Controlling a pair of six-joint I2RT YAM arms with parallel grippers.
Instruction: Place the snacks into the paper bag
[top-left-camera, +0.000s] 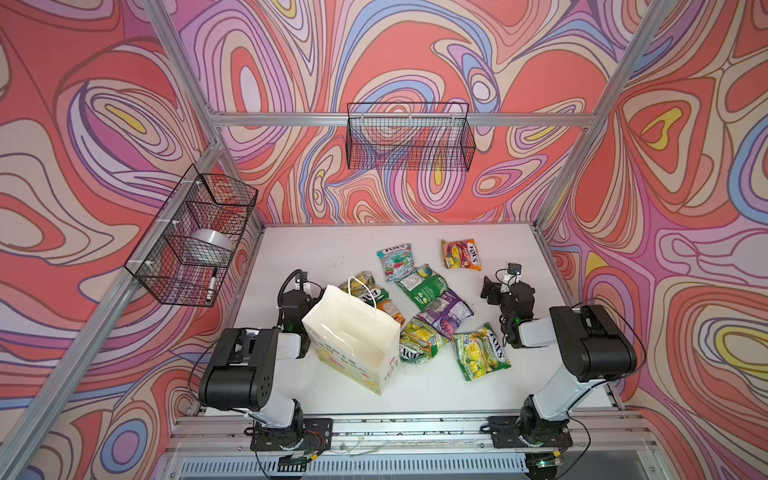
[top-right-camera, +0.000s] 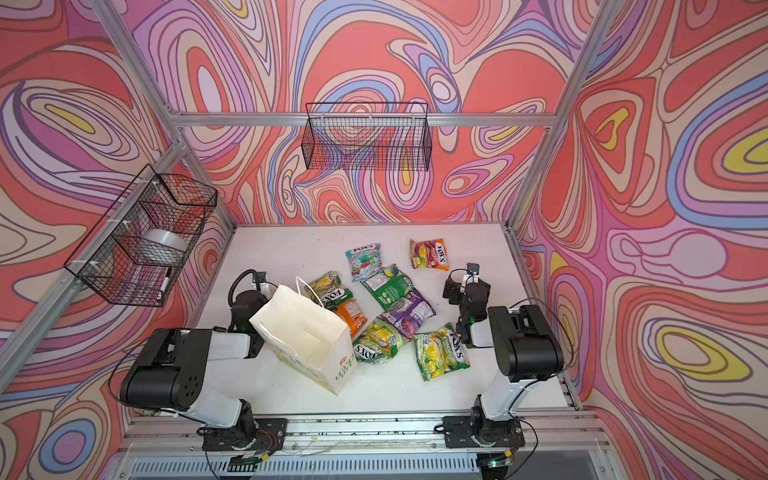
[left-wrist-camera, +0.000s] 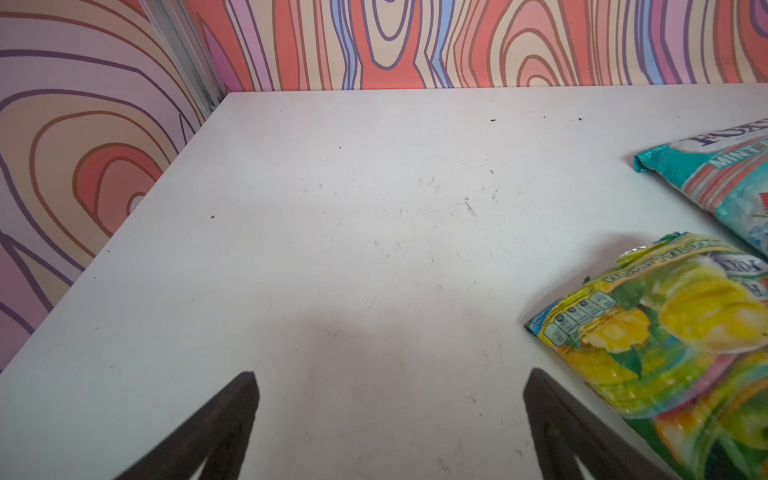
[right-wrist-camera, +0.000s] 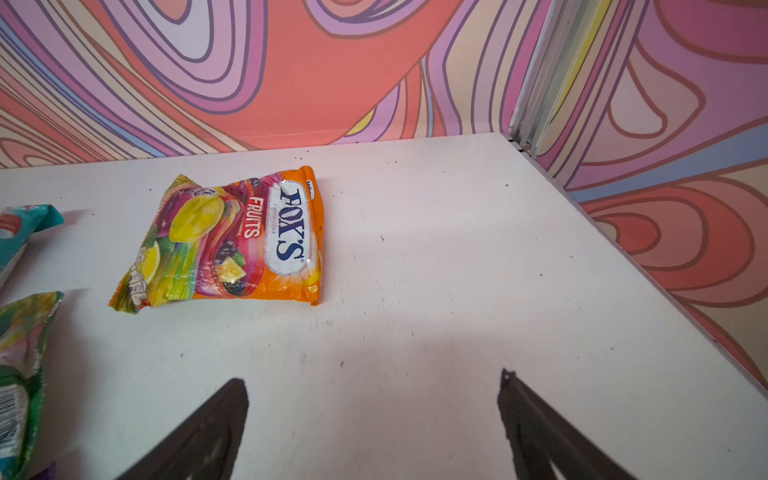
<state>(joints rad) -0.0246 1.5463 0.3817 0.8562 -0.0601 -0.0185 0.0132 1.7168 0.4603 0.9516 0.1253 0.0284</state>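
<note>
The left tool (left-wrist-camera: 390, 386) and right tool (right-wrist-camera: 374, 386) hover spread and empty over the white surface (top-left-camera: 311, 249). Mid-surface, the snacks (top-left-camera: 419, 282) overlap; they look light, crinkly and slippery, best pinched at a sealed edge. The flimsy paper bag (top-left-camera: 353, 332) stands open toward the front-left corner, partly hiding two of them.

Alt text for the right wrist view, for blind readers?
An orange FOX'S Fruits candy packet lies on the white table, beyond the open, empty right tool. A teal packet and a green packet show at the frame's edge.
</note>
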